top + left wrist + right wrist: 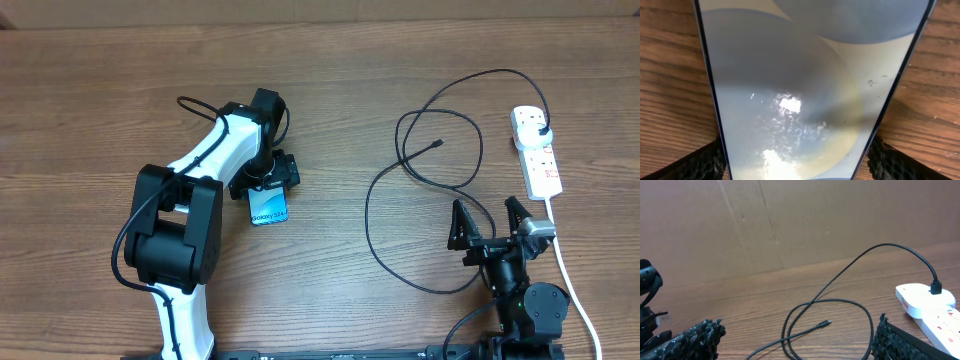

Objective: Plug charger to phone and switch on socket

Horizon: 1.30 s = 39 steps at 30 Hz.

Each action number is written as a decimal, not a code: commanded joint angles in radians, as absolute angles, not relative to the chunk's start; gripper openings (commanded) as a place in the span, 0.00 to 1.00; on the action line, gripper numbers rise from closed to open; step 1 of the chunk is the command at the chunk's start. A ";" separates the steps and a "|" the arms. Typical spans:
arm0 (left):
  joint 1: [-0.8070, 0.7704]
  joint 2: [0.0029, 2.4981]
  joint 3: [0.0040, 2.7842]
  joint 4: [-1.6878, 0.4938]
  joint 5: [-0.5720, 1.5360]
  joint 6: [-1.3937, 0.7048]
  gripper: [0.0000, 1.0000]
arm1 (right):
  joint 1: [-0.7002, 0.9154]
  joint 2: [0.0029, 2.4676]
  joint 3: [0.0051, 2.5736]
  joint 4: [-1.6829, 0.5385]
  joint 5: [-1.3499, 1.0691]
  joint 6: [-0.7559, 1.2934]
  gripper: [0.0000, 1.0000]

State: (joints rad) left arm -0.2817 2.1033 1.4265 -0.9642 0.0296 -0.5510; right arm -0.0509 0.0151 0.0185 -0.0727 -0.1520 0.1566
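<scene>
The phone [268,207] lies flat on the wooden table with its cyan screen up, and it fills the left wrist view [805,85]. My left gripper [264,182] straddles the phone's far end, with a finger beside each long edge [795,167]. The charger is a thin black cable [366,220] looping on the table at the right. Its connector tip [440,143] lies free, also in the right wrist view [826,324]. Its plug head [543,130] sits in the white socket strip [542,165], which also shows in the right wrist view [927,307]. My right gripper [487,215] is open and empty, near the cable loops [799,330].
The socket's thick white cord [572,285] runs from the strip toward the table's front right, past the right arm. A brown cardboard wall [790,220] stands behind the table.
</scene>
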 commanded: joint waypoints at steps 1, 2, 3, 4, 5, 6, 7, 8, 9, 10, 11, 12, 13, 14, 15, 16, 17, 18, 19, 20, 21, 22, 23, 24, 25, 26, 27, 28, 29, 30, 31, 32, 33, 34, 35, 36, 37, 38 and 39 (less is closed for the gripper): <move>-0.282 2.263 1.339 -0.889 -0.011 -0.542 0.93 | -0.050 0.009 0.008 -0.069 -0.146 0.155 1.00; -0.282 2.263 1.339 -0.889 -0.011 -0.542 0.93 | -0.050 0.009 0.008 -0.070 -0.146 0.155 1.00; -0.282 2.263 1.339 -0.889 -0.011 -0.542 0.92 | -0.050 0.009 0.008 -0.070 -0.146 0.155 1.00; -0.282 2.263 1.339 -0.889 -0.012 -0.542 0.91 | -0.050 0.009 0.008 -0.069 -0.146 0.155 1.00; -0.282 2.263 1.339 -0.889 -0.012 -0.537 0.91 | -0.050 0.009 0.008 -0.069 -0.146 0.155 1.00; -0.282 2.263 1.339 -0.889 -0.020 -0.538 0.88 | -0.050 0.009 0.008 -0.069 -0.146 0.155 1.00; -0.282 2.263 1.339 -0.889 -0.027 -0.539 0.88 | -0.050 0.009 0.008 -0.069 -0.146 0.155 1.00; -0.282 2.263 1.339 -0.889 -0.031 -0.539 0.87 | -0.050 0.009 0.008 -0.069 -0.146 0.155 1.00; -0.282 2.263 1.339 -0.889 -0.034 -0.539 0.86 | -0.050 0.009 0.008 -0.069 -0.146 0.155 1.00; -0.282 2.263 1.339 -0.889 -0.034 -0.539 0.85 | -0.050 0.009 0.008 -0.070 -0.146 0.155 1.00; -0.282 2.263 1.339 -0.889 -0.034 -0.539 0.84 | -0.050 0.009 0.008 -0.070 -0.146 0.155 1.00; -0.282 2.263 1.339 -0.889 -0.034 -0.539 0.83 | -0.050 0.009 0.008 -0.069 -0.146 0.155 1.00; -0.282 2.263 1.339 -0.889 -0.033 -0.539 0.82 | -0.050 0.009 0.008 -0.069 -0.146 0.155 1.00; -0.282 2.263 1.339 -0.889 -0.033 -0.539 0.81 | -0.050 0.009 0.008 -0.069 -0.146 0.155 1.00; -0.282 2.263 1.339 -0.889 -0.033 -0.539 0.81 | -0.050 0.009 0.008 -0.070 -0.146 0.155 1.00; -0.282 2.263 1.339 -0.890 -0.032 -0.539 0.80 | -0.050 0.009 0.008 -0.069 -0.146 0.155 1.00; -0.282 2.263 1.340 -0.893 -0.029 -0.539 0.80 | -0.050 0.009 0.008 -0.069 -0.147 0.155 1.00; -0.282 2.262 1.341 -0.899 -0.025 -0.539 0.79 | -0.050 0.009 0.008 -0.070 -0.146 0.155 1.00; -0.282 2.262 1.345 -0.908 -0.021 -0.539 0.79 | -0.050 0.009 0.008 -0.070 -0.146 0.155 1.00; -0.282 2.262 1.351 -0.921 -0.011 -0.539 0.79 | -0.050 0.009 0.008 -0.070 -0.146 0.155 1.00; -0.282 2.262 1.358 -0.934 -0.005 -0.539 0.78 | -0.050 0.009 0.008 -0.069 -0.146 0.155 1.00; -0.282 2.262 1.370 -0.951 -0.002 -0.539 0.77 | -0.050 0.009 0.008 -0.069 -0.146 0.155 1.00; -0.282 2.262 1.382 -0.967 -0.003 -0.539 0.75 | -0.050 0.009 0.008 -0.070 -0.146 0.155 1.00; -0.282 2.262 1.397 -0.987 -0.002 -0.539 0.73 | -0.050 0.009 0.008 -0.070 -0.146 0.155 1.00; -0.282 2.262 1.416 -1.009 -0.002 -0.539 0.71 | -0.050 0.009 0.008 -0.070 -0.146 0.155 1.00; -0.282 2.262 1.431 -1.026 -0.002 -0.539 0.70 | -0.050 0.009 0.008 -0.070 -0.146 0.155 1.00; -0.282 2.262 1.452 -1.049 -0.002 -0.539 0.70 | -0.050 0.009 0.008 -0.070 -0.146 0.155 1.00; -0.282 2.262 1.465 -1.065 -0.002 -0.539 0.70 | -0.050 0.009 0.008 -0.069 -0.146 0.155 1.00; -0.282 2.262 1.480 -1.081 -0.002 -0.539 0.70 | -0.050 0.009 0.008 -0.069 -0.146 0.155 1.00; -0.282 2.262 1.496 -1.098 -0.002 -0.539 0.69 | -0.050 0.009 0.008 -0.070 -0.146 0.155 1.00; -0.282 2.262 1.516 -1.120 -0.002 -0.539 0.69 | -0.050 0.009 0.008 -0.070 -0.146 0.155 1.00; -0.282 2.262 1.533 -1.138 -0.001 -0.539 0.69 | -0.050 0.009 0.008 -0.070 -0.146 0.155 1.00; -0.282 2.262 1.549 -1.155 0.001 -0.538 0.69 | -0.050 0.009 0.008 -0.069 -0.146 0.155 1.00; -0.282 2.262 1.565 -1.173 0.002 -0.539 0.69 | -0.050 0.009 0.008 -0.069 -0.146 0.155 1.00; -0.282 2.262 1.582 -1.192 0.004 -0.538 0.68 | -0.050 0.009 0.008 -0.070 -0.146 0.155 1.00; -0.282 2.262 1.595 -1.206 0.006 -0.538 0.68 | -0.050 0.009 0.008 -0.070 -0.146 0.155 1.00; -0.282 2.262 1.607 -1.219 0.009 -0.533 0.68 | -0.050 0.009 0.008 -0.070 -0.146 0.155 1.00; -0.282 2.262 1.614 -1.225 0.015 -0.527 0.68 | -0.050 0.009 0.008 -0.069 -0.146 0.155 1.00; -0.282 2.262 1.619 -1.230 0.023 -0.519 0.68 | -0.050 0.009 0.008 -0.069 -0.146 0.155 1.00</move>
State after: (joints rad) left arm -0.2798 2.2066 1.6165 -1.2194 0.0532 -0.5434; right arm -0.0509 0.0151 0.0185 -0.0731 -0.1524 0.1566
